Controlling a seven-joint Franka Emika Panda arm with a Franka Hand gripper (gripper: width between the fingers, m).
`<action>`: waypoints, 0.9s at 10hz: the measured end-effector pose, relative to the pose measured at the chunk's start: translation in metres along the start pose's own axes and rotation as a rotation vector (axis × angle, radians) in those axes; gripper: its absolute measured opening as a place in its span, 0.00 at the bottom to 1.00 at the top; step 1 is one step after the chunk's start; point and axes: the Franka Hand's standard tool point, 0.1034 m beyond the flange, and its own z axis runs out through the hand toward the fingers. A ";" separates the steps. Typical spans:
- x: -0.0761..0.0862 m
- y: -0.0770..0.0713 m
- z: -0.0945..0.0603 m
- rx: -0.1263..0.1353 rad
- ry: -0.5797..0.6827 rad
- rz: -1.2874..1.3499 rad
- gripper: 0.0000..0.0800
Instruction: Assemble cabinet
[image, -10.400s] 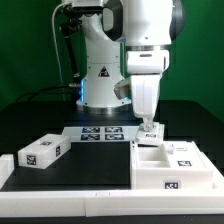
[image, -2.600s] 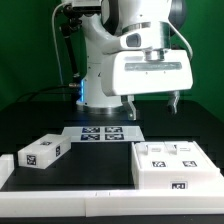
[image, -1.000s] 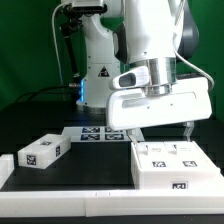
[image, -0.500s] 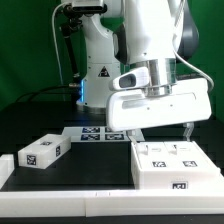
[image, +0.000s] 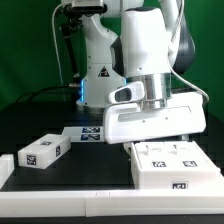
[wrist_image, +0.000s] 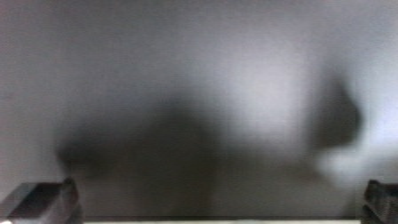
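**A:** Quick, what's at the exterior view's left?
**B:** You've got a small tagged white box lying on the black table (image: 90, 165), well apart from the arm. It has no part in the coming move.

**A:** Middle?
**B:** The marker board (image: 92, 133) lies flat there. Its right end is hidden behind the arm.

**A:** Gripper state?
**B:** The gripper (image: 158, 140) hangs right of centre, with its wide body turned across the view. It's released. In the wrist view the dark fingertips (wrist_image: 36, 200) sit at opposite edges with nothing between them. Everything else in that view is grey blur, so you can't read the target from it.

**A:** And the cabinet?
**B:** The cabinet (image: 172, 168) is at the exterior view's right, straight below the gripper and a little nearer the camera. The hand's lower edge sits just over the cabinet's top face. I can't tell whether they touch.

**A:** Axis?
**B:** The cabinet's long axis runs left to right across the view, parallel to the hand's wide body. So I'd judge your jaws would close along its length, not across it. The move is down with some sideways travel. There's only one arm, so you have no choice to make there.
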 end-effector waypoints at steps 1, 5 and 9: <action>0.000 0.000 0.000 0.000 0.000 0.000 1.00; 0.000 0.001 0.001 0.000 0.000 -0.017 0.70; -0.002 0.001 0.001 0.000 0.000 -0.043 0.25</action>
